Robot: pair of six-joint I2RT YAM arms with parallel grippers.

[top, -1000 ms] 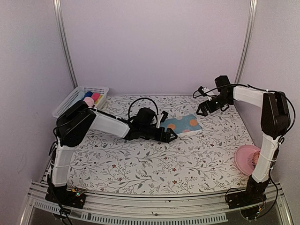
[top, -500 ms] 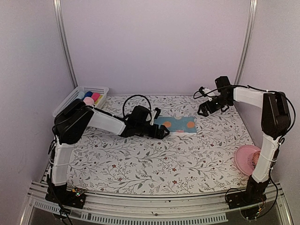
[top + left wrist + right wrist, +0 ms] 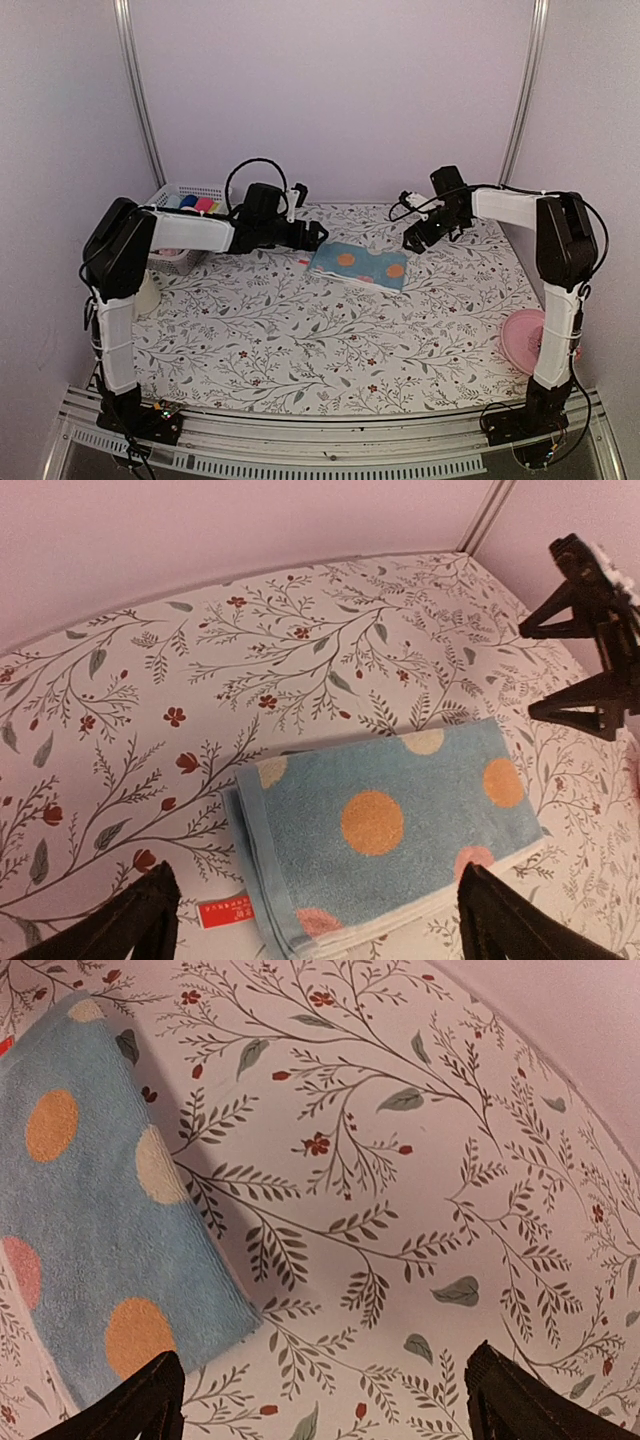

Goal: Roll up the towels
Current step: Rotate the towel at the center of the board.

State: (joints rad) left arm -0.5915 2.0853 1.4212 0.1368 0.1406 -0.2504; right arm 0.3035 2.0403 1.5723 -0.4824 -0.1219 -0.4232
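Table (image 3: 300, 340): covered in a floral print, and it carries the towel (image 3: 362, 265), the reference point for every position below.

Left arm (image 3: 190, 232): reaches in from the towel's left side, held above the table surface.

Right arm (image 3: 510, 208): reaches in from the towel's right side, on the far side of it.

Towel: light blue with orange, cream and pink dots. It is folded into a flat rectangle and lies unrolled on the table, between the two grippers.

Basket (image 3: 170, 200): white, well to the left of the towel and against the back wall. It holds rolled cloths in blue, pink and yellow.

Plate (image 3: 520, 340): pink and round, well to the right of the towel and nearer the arm bases.

Left gripper (image 3: 315, 900): jaws spread wide and holding nothing. It hangs just off the towel's left end, apart from the fabric.

Right gripper (image 3: 322, 1360): jaws spread wide and holding nothing. It sits just beside the towel's far right corner, not touching it.

Red tag (image 3: 225, 912): small, projecting from the towel's left edge and lying flat on the table.
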